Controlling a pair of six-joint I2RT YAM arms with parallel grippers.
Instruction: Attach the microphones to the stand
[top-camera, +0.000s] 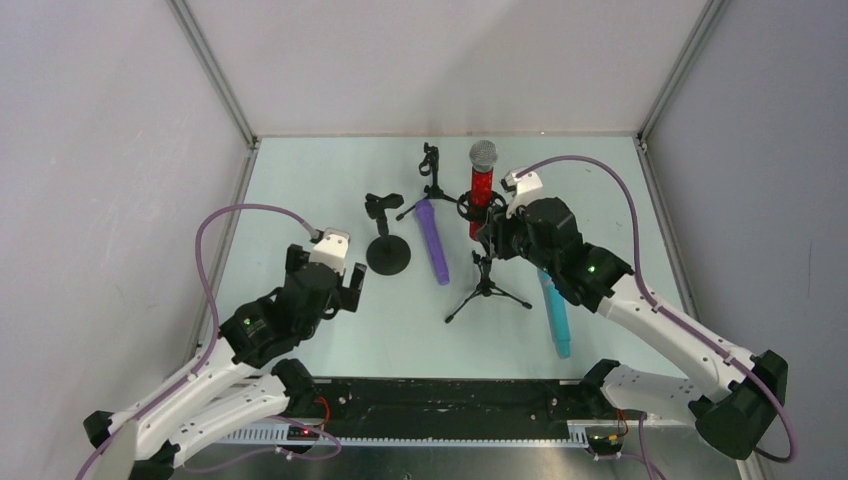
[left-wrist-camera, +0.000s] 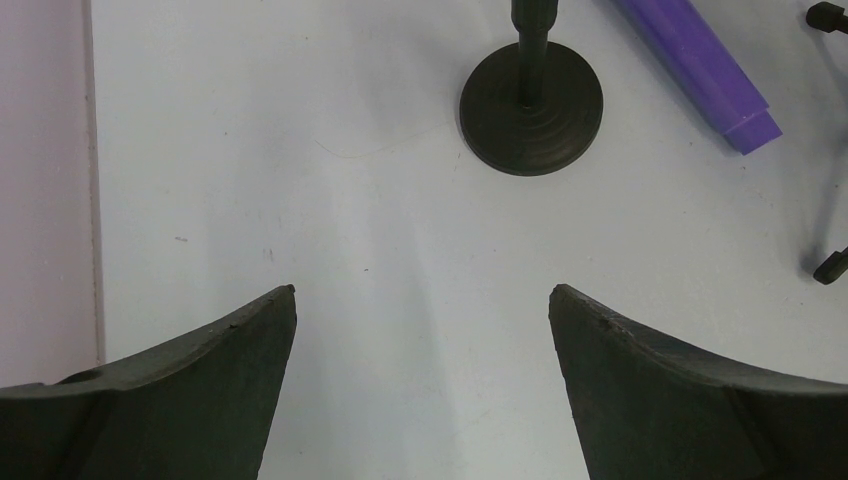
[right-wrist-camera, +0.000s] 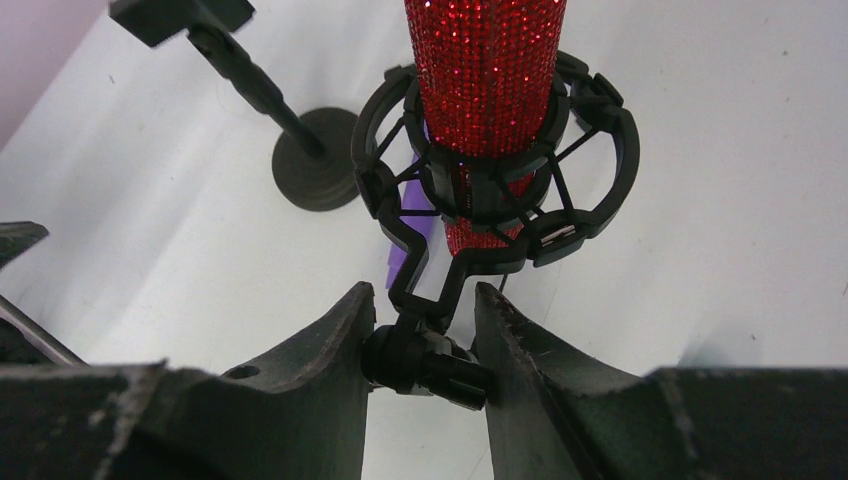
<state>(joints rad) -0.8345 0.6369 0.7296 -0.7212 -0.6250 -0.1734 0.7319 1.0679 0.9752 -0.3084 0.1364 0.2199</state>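
Observation:
The glittery red microphone (top-camera: 481, 192) with a silver mesh head stands upright in a black shock mount (right-wrist-camera: 497, 190) on top of a tripod stand (top-camera: 487, 287). My right gripper (top-camera: 497, 236) is shut on the stand's swivel joint (right-wrist-camera: 428, 362), just below the mount; the red microphone (right-wrist-camera: 486, 70) fills the top of the right wrist view. The purple microphone (top-camera: 432, 241) lies flat left of the tripod and also shows in the left wrist view (left-wrist-camera: 700, 65). The teal microphone (top-camera: 555, 316) lies flat, partly under my right arm. My left gripper (top-camera: 343, 290) is open and empty over bare table (left-wrist-camera: 422, 292).
A round-base stand (top-camera: 387, 250) with an empty clip stands ahead of my left gripper; it also shows in the left wrist view (left-wrist-camera: 531, 108) and the right wrist view (right-wrist-camera: 315, 170). A second small stand (top-camera: 432, 172) stands behind the purple microphone. Walls close in the table.

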